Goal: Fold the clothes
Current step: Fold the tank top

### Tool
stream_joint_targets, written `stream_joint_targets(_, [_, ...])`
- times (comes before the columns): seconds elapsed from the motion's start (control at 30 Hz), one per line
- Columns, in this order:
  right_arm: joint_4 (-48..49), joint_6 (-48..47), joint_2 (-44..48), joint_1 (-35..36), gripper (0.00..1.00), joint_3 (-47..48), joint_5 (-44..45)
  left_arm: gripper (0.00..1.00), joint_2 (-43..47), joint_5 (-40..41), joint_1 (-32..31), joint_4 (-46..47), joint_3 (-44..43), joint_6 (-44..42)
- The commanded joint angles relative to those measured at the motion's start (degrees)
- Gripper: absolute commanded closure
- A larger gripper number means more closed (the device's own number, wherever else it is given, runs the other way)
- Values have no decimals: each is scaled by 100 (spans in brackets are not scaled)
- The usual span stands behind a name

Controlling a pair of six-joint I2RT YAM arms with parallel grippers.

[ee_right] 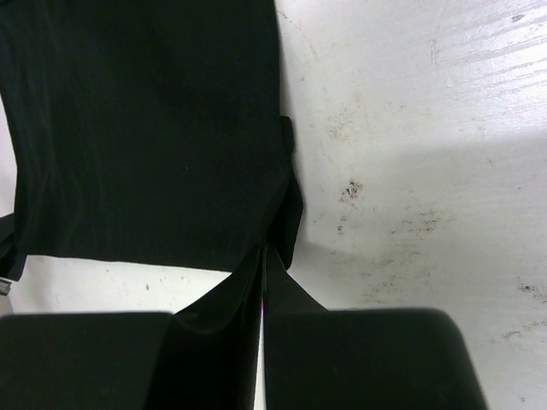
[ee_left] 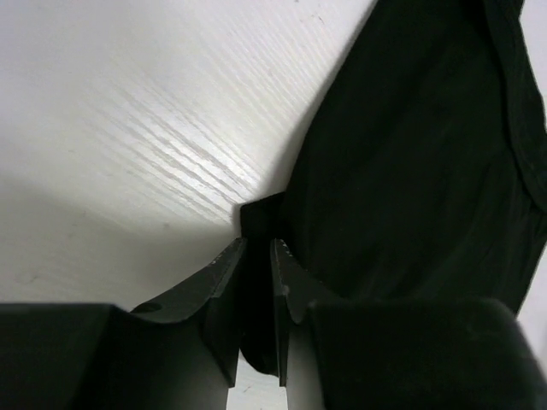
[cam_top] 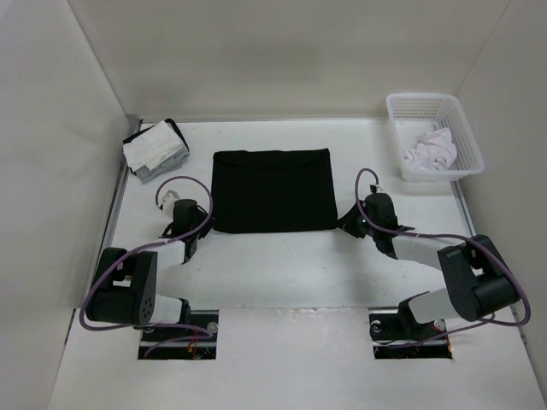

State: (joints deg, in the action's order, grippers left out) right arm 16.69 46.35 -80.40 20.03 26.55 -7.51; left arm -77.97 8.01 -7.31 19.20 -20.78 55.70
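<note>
The clothes (cam_top: 273, 190), one plain black garment, lie as a flat rectangle in the middle of the white table. My left gripper (cam_top: 202, 229) is at the near-left corner. In the left wrist view its jaws (ee_left: 258, 243) stand close together with a fold of the black cloth (ee_left: 410, 171) filling the gap between them. My right gripper (cam_top: 349, 224) is at the near-right corner. In the right wrist view its jaws (ee_right: 263, 249) are almost touching, pinching the edge of the cloth (ee_right: 145, 128), which rises slightly at the tips.
A white plastic basket (cam_top: 466, 141) at the back right holds a pale lilac-white garment (cam_top: 430, 149). A white-and-grey cloth stack (cam_top: 155, 149) sits at the back left by the wall. Walls enclose the table on three sides.
</note>
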Motion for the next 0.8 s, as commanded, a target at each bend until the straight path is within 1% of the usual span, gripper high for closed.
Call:
stream_joint_targets(0.0, [379,-3,6,58,97,123,-5,88,-130,-501,6,312,-94,2])
stream_joint_targets(0.07, [405,-3,68,58,97,70,-5,94,9,-634,24,295,-32,46])
stream_joint_targets(0.17, [397,-3,191,49,98,17,-14,99,580,-617,85,137,161,64])
stream_joint_targets(0.27, [388,6,401,58,99,-26,4,100,1300,-678,278,-389,275,72])
stream_joint_targets(0.37, [222,32,1094,119,100,-88,65,100,2335,-792,471,-1021,337,160])
stream_joint_targets(0.43, [-268,-20,1875,242,100,-36,144,100,3187,-871,533,-1574,189,274])
stream_joint_targets(0.5, [-1058,-178,2806,373,100,201,389,100,4032,-871,542,-2277,-170,336])
stream_joint_targets(0.57, [-1963,-397,3668,531,100,639,705,100,4700,-880,560,-2884,-671,345])
stream_joint_targets(0.63, [-2719,-617,4284,690,100,1166,969,100,5184,-863,569,-3315,-1180,345])
stream_joint_targets(0.7, [-3493,-863,4777,926,100,1903,1329,100,5581,-836,543,-3729,-1847,345])
stream_joint_targets(0.77, [-3978,-1004,4989,1146,100,2492,1584,100,5784,-810,429,-3958,-2367,371])
